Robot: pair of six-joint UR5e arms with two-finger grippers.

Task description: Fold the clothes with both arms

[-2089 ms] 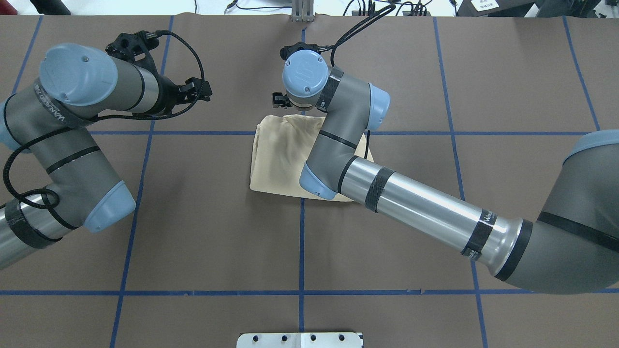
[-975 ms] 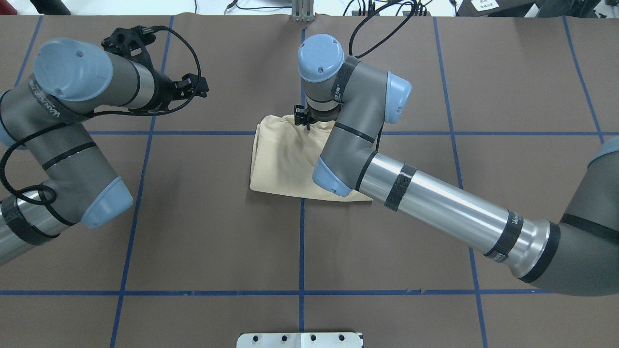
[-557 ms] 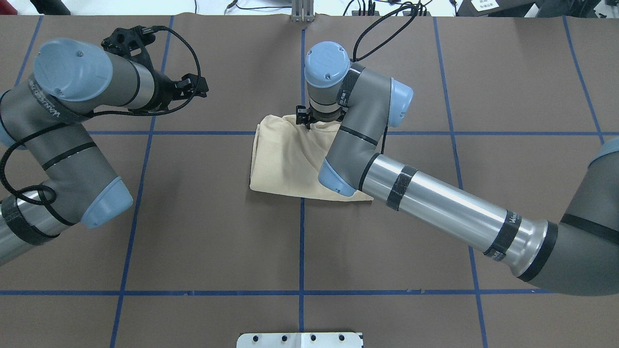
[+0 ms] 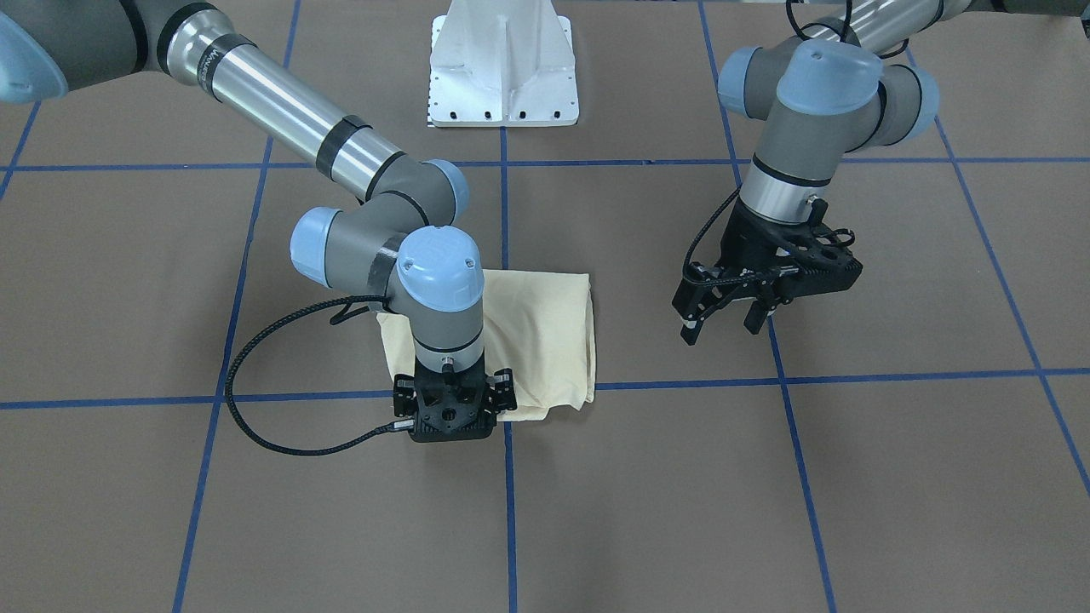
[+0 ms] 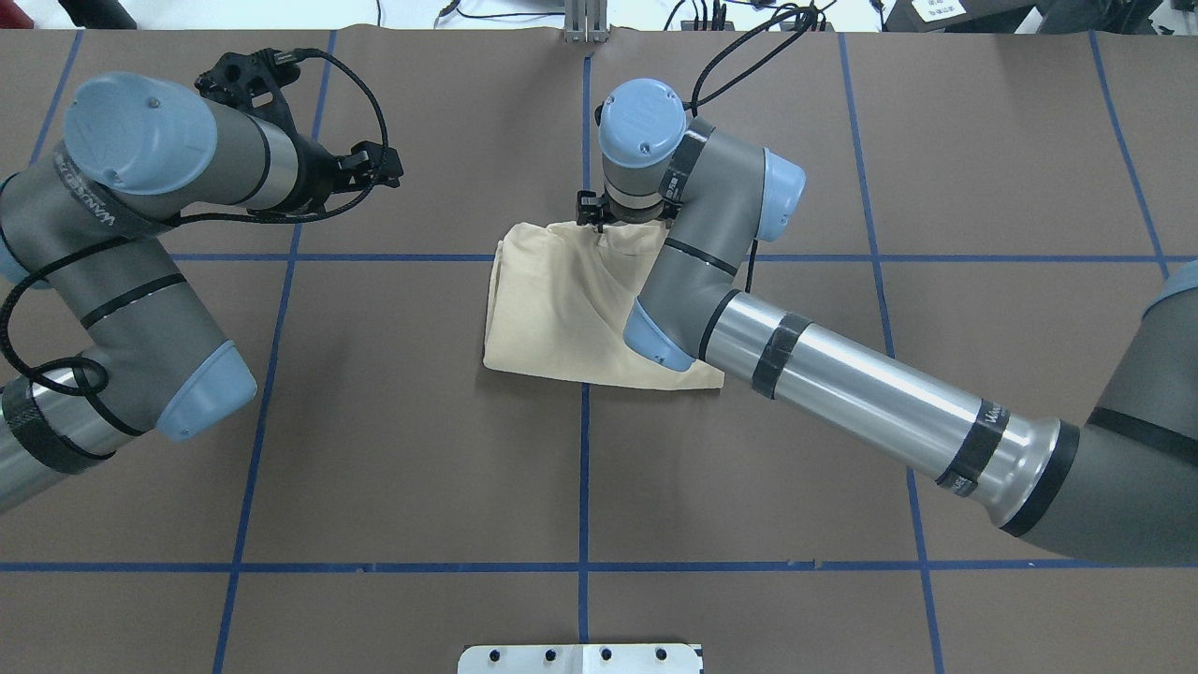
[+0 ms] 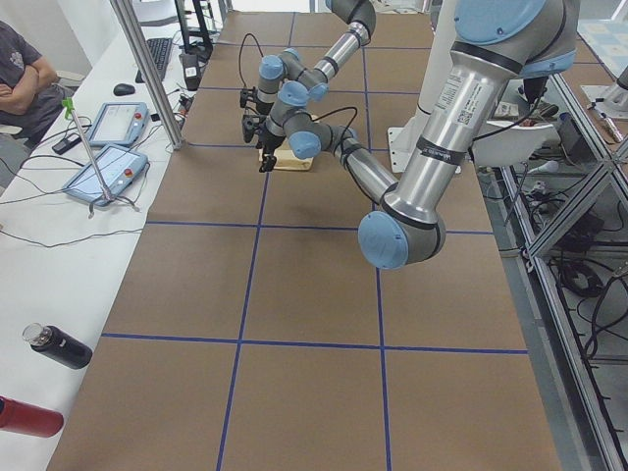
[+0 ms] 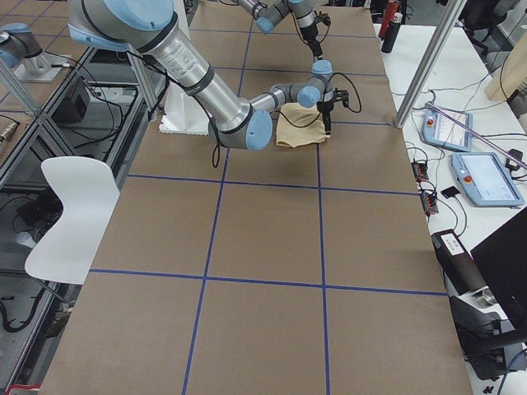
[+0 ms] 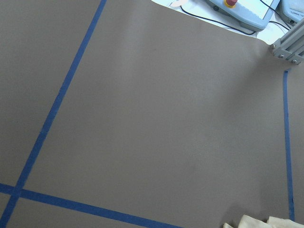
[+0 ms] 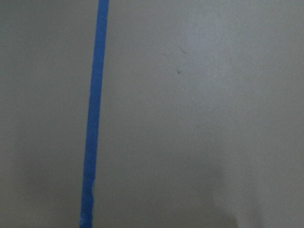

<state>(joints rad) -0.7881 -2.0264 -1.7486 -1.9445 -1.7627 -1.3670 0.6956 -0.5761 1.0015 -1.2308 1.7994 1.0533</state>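
"Folding looks nearly finished from here. Where does the shirt lie?"

"You have the shirt [image 4: 545,328] straight out from the white base [image 4: 502,64]. It lies flat on the table [image 4: 851,494] as a compact packet, astride the blue tape line [image 4: 508,511] that runs out from that base. I judge you are at a late fold, or a tidy-up of the edge farthest from the base."

"And the grippers?"

"Your right gripper [image 4: 451,413] stands upright over that far edge, close by the tape line. Its jaws are hidden under the wrist, so I cannot tell whether they pinch cloth. Your left gripper [image 4: 722,325] hangs off to the base's left, well apart from the shirt. Its jaws are spread and hold nothing."

"What does the next move call for?"

"Leave the cloth lying and draw your right gripper away from the far edge, once you have checked that its jaws are clear of cloth. That edge is rumpled and rounded, while the one nearest the base lies straighter. Only bare table shows around the packet. Your right forearm [image 5: 842,393] crosses above the half on the base's right, so plan around it. The side toward the base's left is open if you want the second arm to pin the cloth."
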